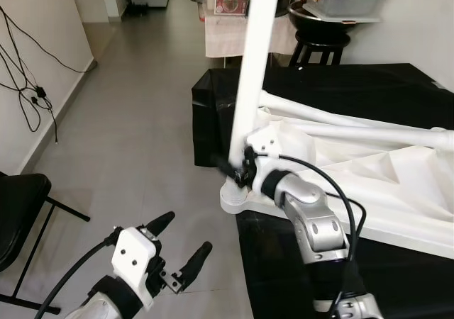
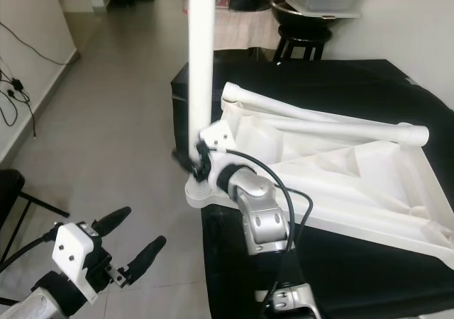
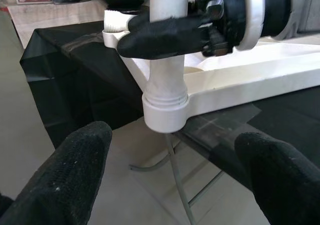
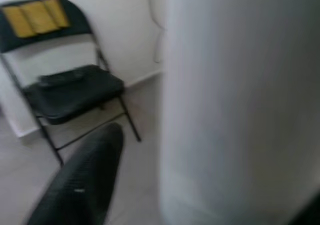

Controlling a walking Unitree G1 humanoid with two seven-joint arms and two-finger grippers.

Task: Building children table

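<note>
A black folding chair (image 1: 18, 213) stands by the wall, well to the left of the black-covered table (image 1: 369, 78). Nearer that table, high over the grey floor (image 1: 135, 135), the left gripper (image 1: 181, 247) hangs with its two black fingers spread and grasping nothing. At the black-covered table's near left corner lies the upturned white children's table (image 1: 369, 184), its underside facing up and its corner socket (image 1: 237, 195) jutting past the table edge. A white table leg (image 1: 254, 64) stands upright in that socket, leaning slightly. The right gripper (image 1: 237, 170) is open around the leg just above the socket, one black finger (image 3: 165, 32) crossing the front of the tube; the right wrist view is blurred, so the far finger can hardly be made out. Two more white legs (image 1: 340, 124) lie across the upturned frame, on the black-covered table's top. Behind it, a black stool (image 1: 320, 46) carries a dark bowl (image 1: 312, 18).
</note>
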